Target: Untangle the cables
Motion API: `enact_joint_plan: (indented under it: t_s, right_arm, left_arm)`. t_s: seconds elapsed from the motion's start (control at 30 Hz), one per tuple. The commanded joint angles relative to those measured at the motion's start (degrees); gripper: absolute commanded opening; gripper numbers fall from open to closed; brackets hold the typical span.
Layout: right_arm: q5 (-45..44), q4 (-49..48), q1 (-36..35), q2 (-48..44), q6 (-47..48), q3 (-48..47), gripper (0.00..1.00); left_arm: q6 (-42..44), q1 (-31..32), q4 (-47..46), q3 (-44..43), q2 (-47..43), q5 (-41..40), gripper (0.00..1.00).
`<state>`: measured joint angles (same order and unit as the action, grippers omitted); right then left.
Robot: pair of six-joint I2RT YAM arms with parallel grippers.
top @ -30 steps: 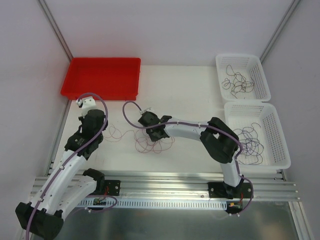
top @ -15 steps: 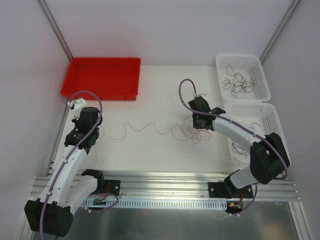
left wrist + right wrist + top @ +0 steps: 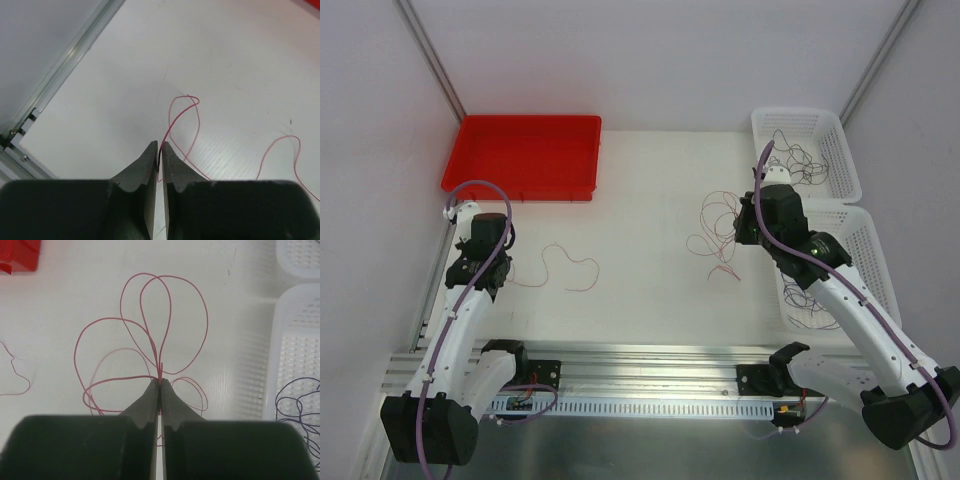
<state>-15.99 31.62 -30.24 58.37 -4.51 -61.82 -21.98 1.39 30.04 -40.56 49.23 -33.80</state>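
A single pink cable [image 3: 189, 96] curls on the white surface [image 3: 640, 170] at the left, below the left pincer [image 3: 159, 146]. A looped pink bunch [image 3: 151, 337] spreads mid-right, pinched in the closed right pincer [image 3: 160, 381]. A red tray [image 3: 525, 150] sits at the far left. Two white baskets [image 3: 800, 112] holding dark cables [image 3: 795, 160] stand at the right.

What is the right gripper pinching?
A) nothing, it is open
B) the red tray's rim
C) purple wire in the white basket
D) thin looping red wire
D: the right wrist view shows the right gripper shut on the thin looping red wire.
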Motion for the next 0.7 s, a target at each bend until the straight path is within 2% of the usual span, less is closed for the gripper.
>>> enact_joint_plan:
  t_s: [0.0, 0.23, 0.3, 0.37, 0.4, 0.43, 0.5, 0.53, 0.6, 0.63, 0.67]
  right_arm:
    - [5.17, -1.38, 0.09, 2.53, -0.76, 1.61, 0.01]
    - [8.25, -12.17, -0.35, 11.84, -5.15, 11.63, 0.11]
    - [8.43, -13.24, -0.87, 15.80, -5.59, 13.12, 0.14]
    - [8.95, -14.04, -1.14, 17.82, -6.03, 13.57, 0.24]
    - [9.22, -14.12, -1.66, 18.62, -6.12, 13.66, 0.31]
    - [9.31, -14.13, -2.01, 18.45, -5.77, 13.57, 0.44]
    - [9.31, -13.86, -3.15, 17.14, -5.33, 13.22, 0.56]
    - [9.31, -12.91, -3.33, 16.61, -5.16, 12.44, 0.67]
    - [8.96, -11.67, -4.30, 14.42, -4.37, 11.64, 0.76]
    - [8.44, -10.53, -4.65, 13.53, -4.10, 11.03, 0.83]
    - [8.08, -10.09, -5.26, 12.57, -3.66, 10.76, 0.85]
  left_arm:
    - [0.17, -0.33, -0.77, -1.37, 0.69, 7.06, 0.09]
    - [2.11, -0.25, -3.58, -1.02, 3.67, 24.63, 0.15]
    - [2.03, -0.07, -3.94, -1.02, 4.55, 30.44, 0.19]
    - [1.68, 0.28, -3.94, -1.10, 5.78, 33.61, 0.23]
    - [1.41, 0.72, -3.94, -1.02, 5.96, 35.63, 0.29]
    - [0.54, 0.98, -3.94, -0.93, 6.05, 36.69, 0.33]
    - [-0.43, 2.64, -3.94, -0.58, 5.79, 38.37, 0.39]
    - [-1.57, 3.35, -3.94, -0.49, 5.61, 38.46, 0.46]
    - [-2.98, 5.89, -3.94, -0.31, 5.44, 38.46, 0.59]
    - [-4.98, 7.30, -3.94, -0.31, 5.35, 38.29, 0.70]
    - [-6.05, 8.79, -3.94, -0.31, 5.52, 37.76, 0.76]
